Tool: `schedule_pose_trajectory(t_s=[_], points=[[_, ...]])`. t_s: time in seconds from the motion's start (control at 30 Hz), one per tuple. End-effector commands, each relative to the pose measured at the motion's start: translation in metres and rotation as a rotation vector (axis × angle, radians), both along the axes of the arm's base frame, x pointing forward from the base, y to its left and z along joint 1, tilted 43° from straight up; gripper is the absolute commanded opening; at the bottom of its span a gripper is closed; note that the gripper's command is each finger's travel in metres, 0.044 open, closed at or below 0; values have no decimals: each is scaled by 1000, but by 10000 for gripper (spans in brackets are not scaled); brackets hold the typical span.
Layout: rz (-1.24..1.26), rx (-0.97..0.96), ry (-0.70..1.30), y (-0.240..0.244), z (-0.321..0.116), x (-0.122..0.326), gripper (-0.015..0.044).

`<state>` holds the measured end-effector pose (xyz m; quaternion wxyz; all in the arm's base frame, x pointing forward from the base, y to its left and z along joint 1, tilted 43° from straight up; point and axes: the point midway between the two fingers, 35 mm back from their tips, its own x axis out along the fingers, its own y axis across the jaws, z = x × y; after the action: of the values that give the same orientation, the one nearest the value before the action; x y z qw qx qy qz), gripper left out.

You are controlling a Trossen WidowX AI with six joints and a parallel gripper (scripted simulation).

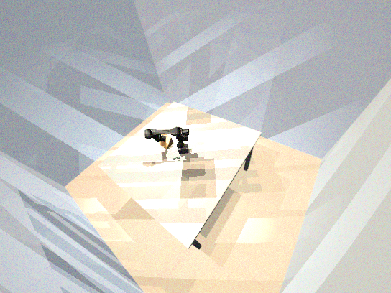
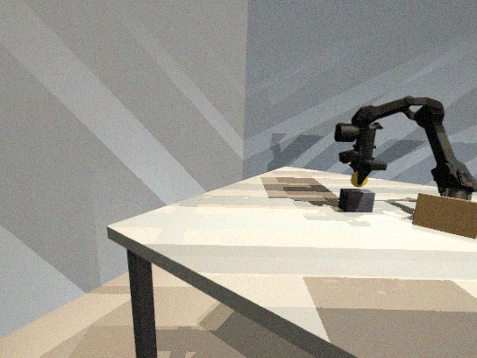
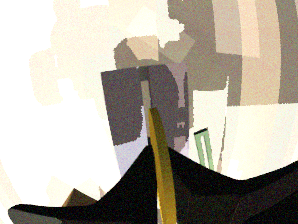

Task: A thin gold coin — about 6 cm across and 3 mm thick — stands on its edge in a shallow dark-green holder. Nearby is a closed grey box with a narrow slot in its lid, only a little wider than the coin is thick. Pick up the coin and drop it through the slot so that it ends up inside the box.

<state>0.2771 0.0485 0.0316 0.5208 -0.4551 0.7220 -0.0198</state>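
The gold coin is held on edge by my gripper, which is shut on it and points down. The coin is just above the closed grey box, with a small gap in the exterior view. In the wrist view the slot runs up the lid, and the coin's far end overlaps its near part, nearly in line but slightly turned. The dark-green holder looks pale green and empty, right of the box in the wrist view.
A brown wooden block stands near the arm's base, at the right in the exterior view and at the lower left in the wrist view. Strong patchy shadows cross the table.
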Motion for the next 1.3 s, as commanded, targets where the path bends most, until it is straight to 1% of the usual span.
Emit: schedule_pose_trajectory(t_s=[0.0,0.93,1.13,1.27], points=[[4,-4,0,-2,-2,0,0],[6,-4,2,-8,-9,-1,0],[1,1,-2,-7,-8,0,158],[1,1,-2,-7,-8,0,161]])
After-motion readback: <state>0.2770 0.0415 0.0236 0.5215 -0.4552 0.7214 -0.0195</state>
